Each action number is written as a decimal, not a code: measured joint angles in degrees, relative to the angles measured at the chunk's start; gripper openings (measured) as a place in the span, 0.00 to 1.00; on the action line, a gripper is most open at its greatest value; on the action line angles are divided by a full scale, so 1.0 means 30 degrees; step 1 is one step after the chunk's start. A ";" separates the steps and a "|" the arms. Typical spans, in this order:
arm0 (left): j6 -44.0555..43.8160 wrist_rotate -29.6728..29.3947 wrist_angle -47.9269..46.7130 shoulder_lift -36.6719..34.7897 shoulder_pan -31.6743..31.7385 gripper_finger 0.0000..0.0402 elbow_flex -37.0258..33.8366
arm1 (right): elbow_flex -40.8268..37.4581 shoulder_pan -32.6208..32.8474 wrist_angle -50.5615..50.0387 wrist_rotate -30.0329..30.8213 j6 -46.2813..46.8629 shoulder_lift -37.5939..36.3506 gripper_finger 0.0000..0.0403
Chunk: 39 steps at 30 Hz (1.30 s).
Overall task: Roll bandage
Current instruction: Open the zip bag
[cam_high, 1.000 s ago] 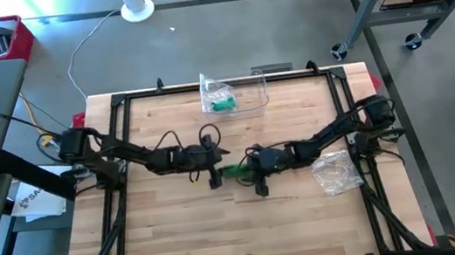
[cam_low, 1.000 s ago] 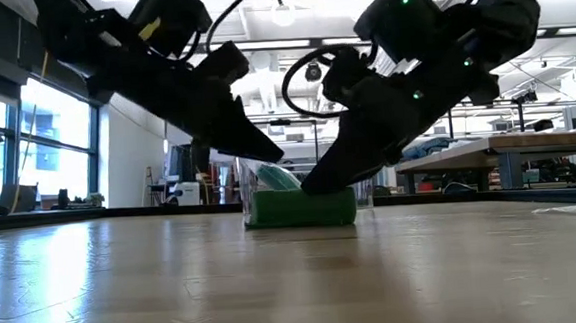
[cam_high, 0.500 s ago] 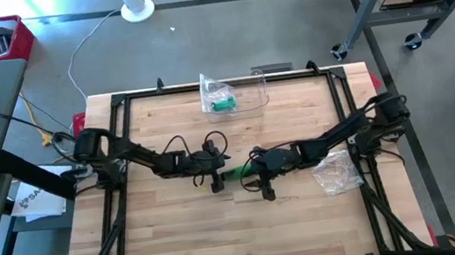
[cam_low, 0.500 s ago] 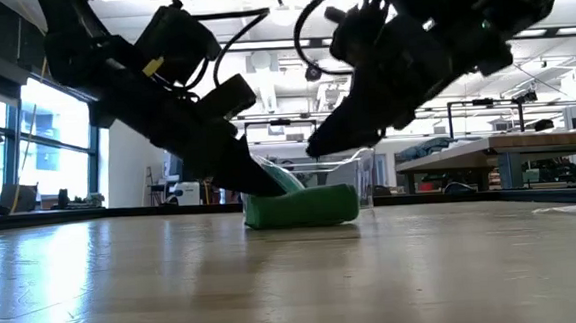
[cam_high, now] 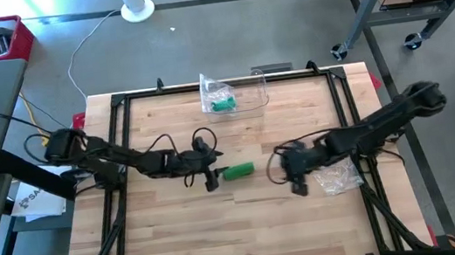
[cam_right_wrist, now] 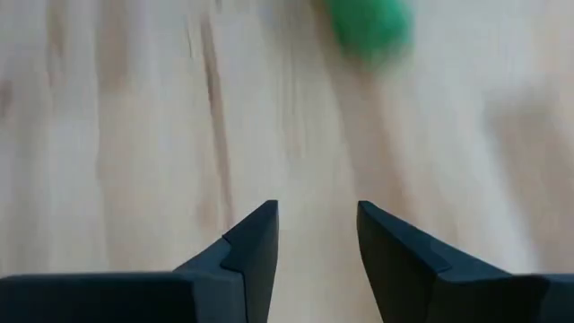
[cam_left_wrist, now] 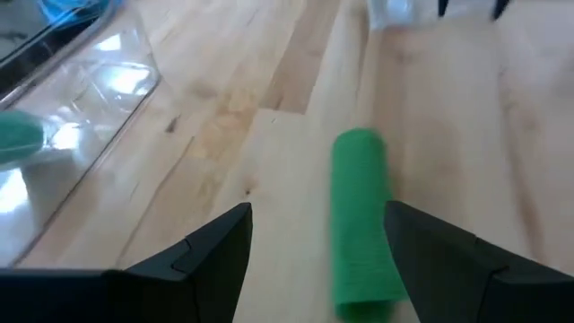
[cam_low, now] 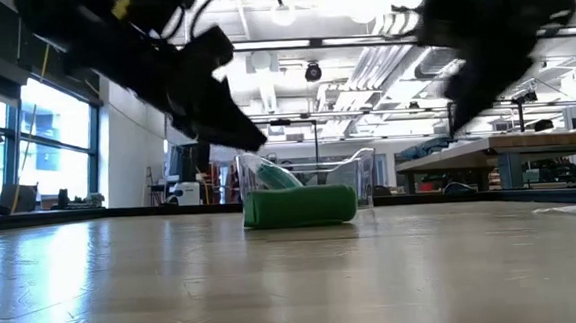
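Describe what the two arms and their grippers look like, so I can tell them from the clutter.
Both are dark, slim, jointed arms with loose black cables looping near the wrists. The left gripper and right gripper each end in two black, wedge-shaped fingers. No markings are legible.

Daylight from tall windows floods one side of the low view and lays a pale sheen along the table (cam_low: 95, 283), while bright ceiling lamps behind turn both arms into near-black silhouettes. The right gripper (cam_low: 483, 79) there is smeared by motion. Ahead of the right gripper's fingers (cam_right_wrist: 260, 247) the wood and the green bandage roll (cam_right_wrist: 368, 27) are soft and streaked. Glare glints off the clear plastic container (cam_left_wrist: 81, 99) beside the left gripper (cam_left_wrist: 314, 242)
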 joint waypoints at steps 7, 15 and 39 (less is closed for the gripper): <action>-0.1393 -0.0949 0.1313 -0.0215 -0.1905 0.62 0.0022 | -0.0011 0.2906 -0.9627 -0.0895 1.0570 -0.0829 0.36; -0.1540 -0.2096 0.2578 0.0159 -0.3448 0.62 0.0014 | -0.0036 0.4472 -1.0137 -0.0430 1.3941 0.1604 0.35; 0.2900 -0.3393 0.8395 0.0151 -0.6099 0.62 0.0015 | -0.0038 0.4550 0.1816 0.3229 0.1709 -0.0624 0.00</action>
